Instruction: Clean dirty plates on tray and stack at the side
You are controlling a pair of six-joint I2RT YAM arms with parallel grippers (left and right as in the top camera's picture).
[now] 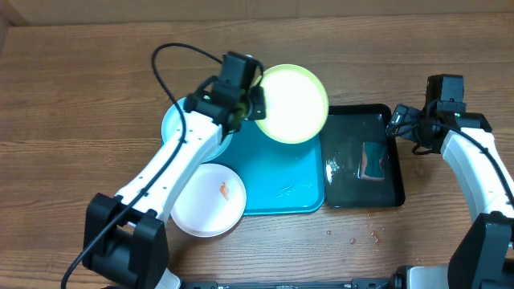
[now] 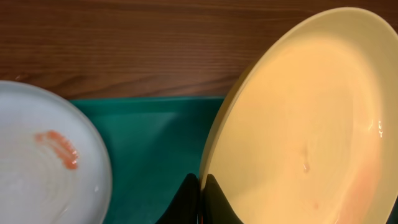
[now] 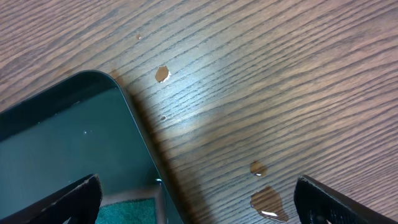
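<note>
My left gripper (image 1: 245,95) is shut on the rim of the yellow-green plate (image 1: 294,103) and holds it tilted up above the far edge of the turquoise tray (image 1: 281,172). In the left wrist view, the jaws (image 2: 202,199) pinch the plate's edge (image 2: 298,124). The white plate (image 1: 209,199), which has an orange smear, lies at the tray's front left corner; it also shows in the left wrist view (image 2: 43,168). The light blue plate (image 1: 171,124) lies at the tray's left, partly under my left arm. My right gripper (image 1: 399,120) is open and empty over the table.
A glossy black tray (image 1: 365,156) stands right of the turquoise tray and holds a sponge (image 1: 373,160). Its corner shows in the right wrist view (image 3: 62,137). Water drops (image 3: 267,202) lie on the wooden table beside it.
</note>
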